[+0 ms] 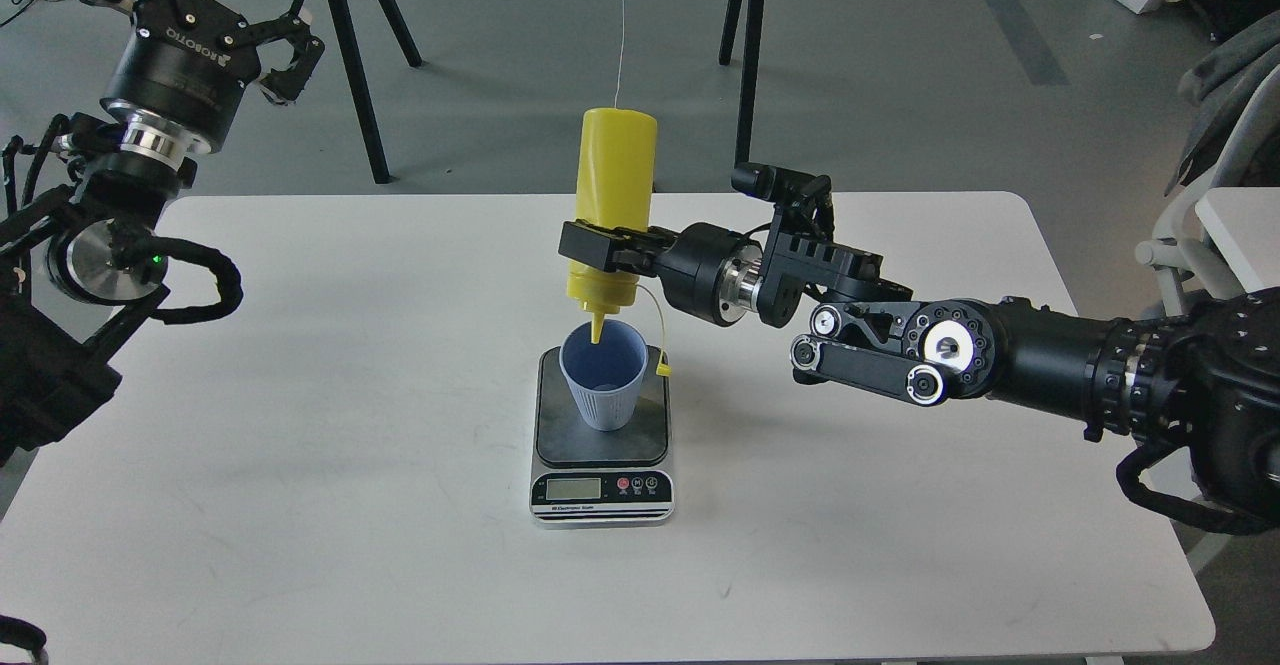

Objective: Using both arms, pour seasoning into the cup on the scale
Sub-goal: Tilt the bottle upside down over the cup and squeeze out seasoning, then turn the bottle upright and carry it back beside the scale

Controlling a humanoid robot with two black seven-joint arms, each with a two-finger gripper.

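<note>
The bright yellow plastic squeeze bottle [612, 210] looks light and soft-walled, so holding it low on the body, where the right gripper [592, 248] is clamped, suits squeezing. It hangs inverted, its pointed nozzle just above the small ribbed light-blue cup [603, 377] on the dark grey scale [601, 465] at table centre. The left gripper [290, 40], at ten o'clock, is spread apart

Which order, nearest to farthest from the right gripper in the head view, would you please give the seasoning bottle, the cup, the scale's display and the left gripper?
1. Seasoning bottle, clamped upside down in the right gripper.
2. Cup, just below the nozzle.
3. Scale's display, at the front.
4. Left gripper, far upper left.
</note>
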